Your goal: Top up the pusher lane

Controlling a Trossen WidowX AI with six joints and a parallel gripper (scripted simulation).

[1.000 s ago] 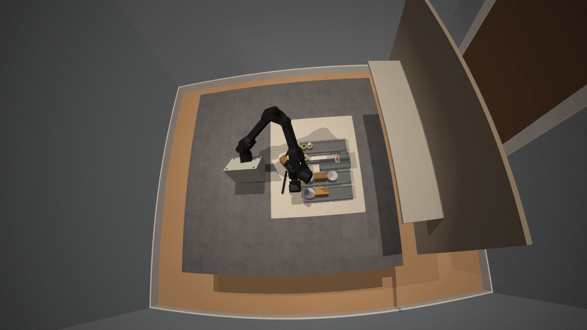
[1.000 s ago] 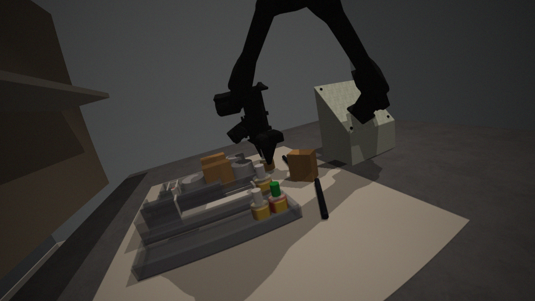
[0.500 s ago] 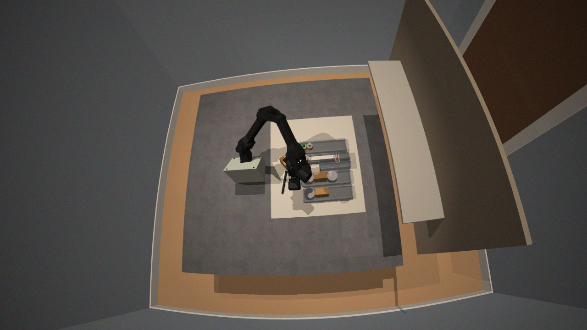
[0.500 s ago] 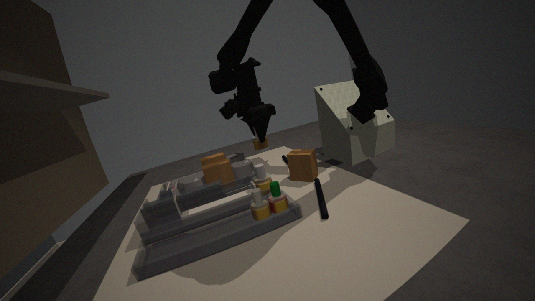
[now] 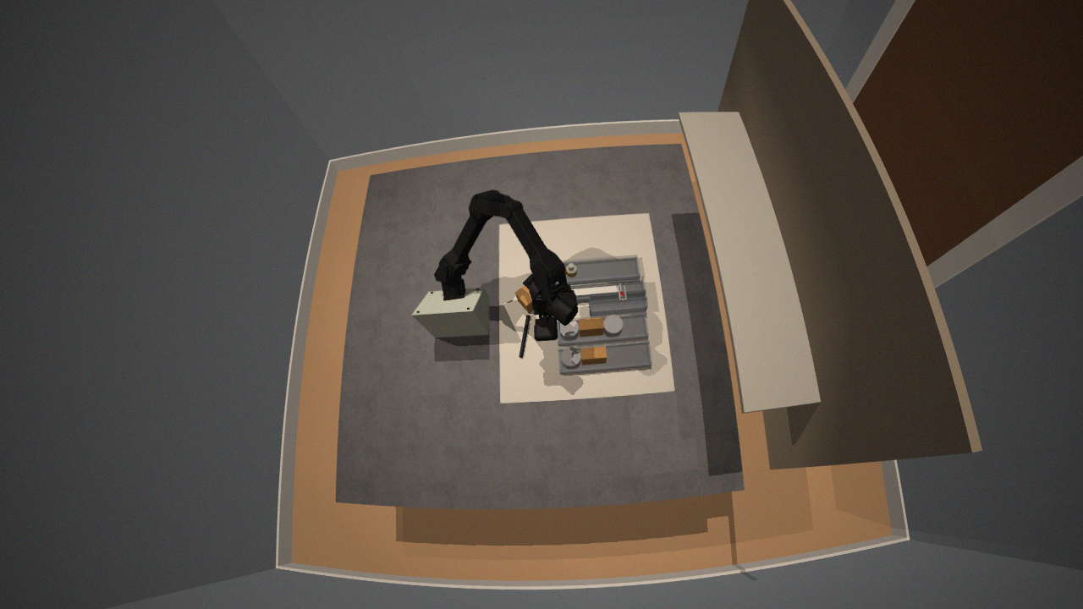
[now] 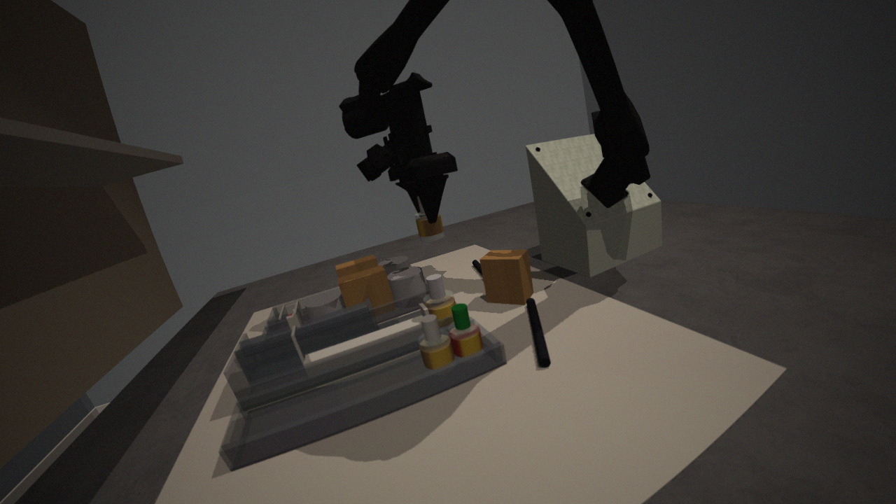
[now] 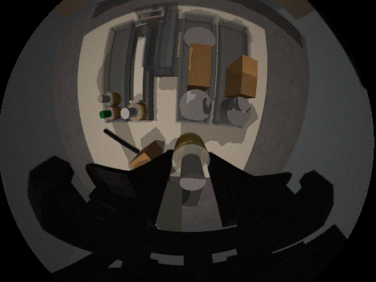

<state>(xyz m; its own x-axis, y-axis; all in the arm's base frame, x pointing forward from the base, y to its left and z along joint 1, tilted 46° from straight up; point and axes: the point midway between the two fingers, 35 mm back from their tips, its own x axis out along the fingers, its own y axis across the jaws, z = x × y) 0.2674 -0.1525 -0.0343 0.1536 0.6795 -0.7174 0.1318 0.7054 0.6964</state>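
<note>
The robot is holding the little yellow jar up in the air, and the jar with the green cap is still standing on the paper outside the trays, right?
Not quite. The end effector does hold the little yellow jar up in the air, but the jar with the green cap stands inside the nearest tray, at its front end beside a white-capped jar. The exterior view shows this.

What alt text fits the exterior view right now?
The black gripper holds a small amber jar in the air above the grey lane rack. Three capped jars, one green-topped, stand at the rack's front, beside a brown box and a black pen.
</note>
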